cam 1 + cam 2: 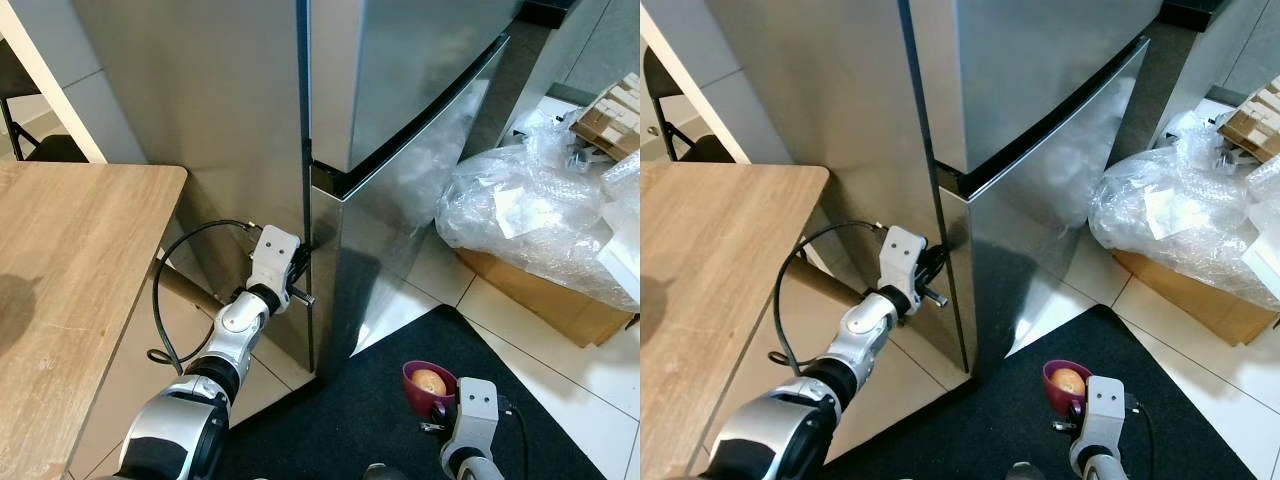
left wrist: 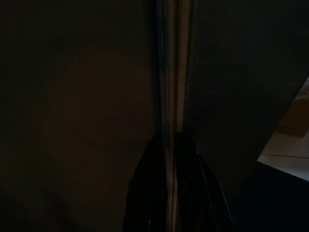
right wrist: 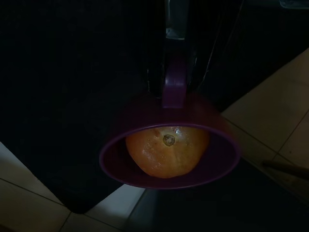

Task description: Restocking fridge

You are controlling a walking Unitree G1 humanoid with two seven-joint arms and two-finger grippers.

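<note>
The steel fridge stands ahead with both doors closed. My left gripper is at the left edge of the lower door, just below the seam between the doors. In the dark left wrist view its fingers sit close on either side of that bright door edge. Low at the right, my right gripper is shut on the handle of a purple cup, which holds an orange. The right wrist view shows the cup and the orange from close up.
A wooden table stands at my left, with a dark chair behind it. A black mat lies before the fridge. At the right, crumpled bubble wrap covers a cardboard box.
</note>
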